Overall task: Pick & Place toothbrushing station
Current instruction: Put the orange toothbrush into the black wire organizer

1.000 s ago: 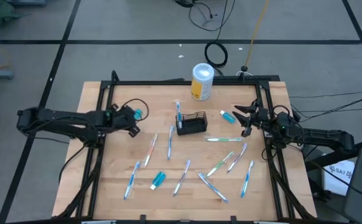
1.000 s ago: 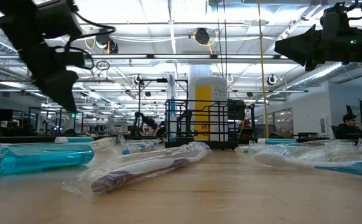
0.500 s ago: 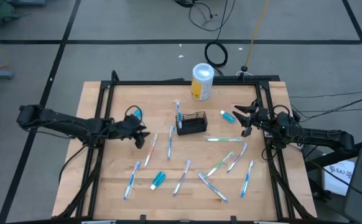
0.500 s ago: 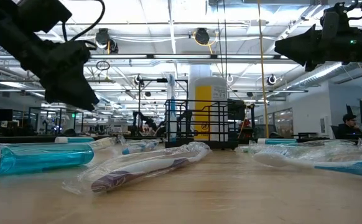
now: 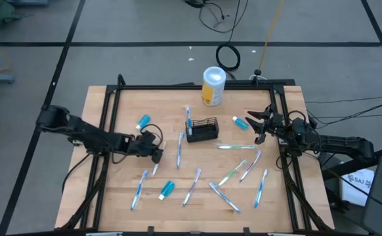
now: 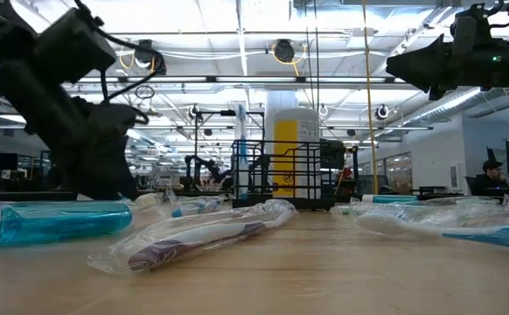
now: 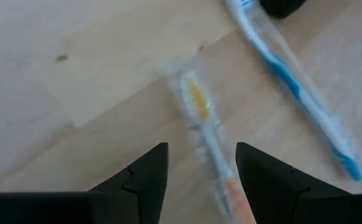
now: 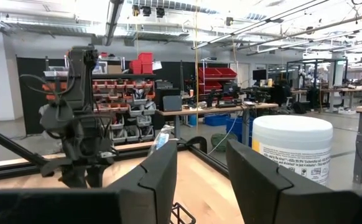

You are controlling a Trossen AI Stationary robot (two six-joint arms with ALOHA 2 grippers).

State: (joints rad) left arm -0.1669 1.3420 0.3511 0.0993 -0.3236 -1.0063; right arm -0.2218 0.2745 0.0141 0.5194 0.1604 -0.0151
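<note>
The toothbrushing station, a small black wire-mesh basket (image 5: 203, 130) (image 6: 276, 173), stands on its base at the table's middle. A blue toothbrush (image 5: 188, 118) sits at its left end. My left gripper (image 5: 155, 151) (image 7: 201, 149) is low over the table, left of the basket, and open. Its fingers stand on either side of a wrapped toothbrush with yellow bristles and an orange handle (image 7: 201, 115) (image 5: 157, 162), which lies flat on the wood. My right gripper (image 5: 253, 124) (image 8: 203, 149) is open and raised near the table's right rail, with nothing between its fingers.
A white-and-yellow canister (image 5: 213, 85) stands at the far edge. Several wrapped toothbrushes lie across the near half, one (image 5: 180, 149) (image 7: 293, 81) just right of my left gripper. Blue tubes (image 5: 143, 120) (image 5: 167, 190) (image 5: 240, 122) lie about. Black frame rails (image 5: 106, 131) run along both sides.
My left gripper has gone down and toward the table's right and near edges, rolling as it went. It now stands over the orange-handled toothbrush. The blue tube it hung over before lies uncovered. The right arm has kept still.
</note>
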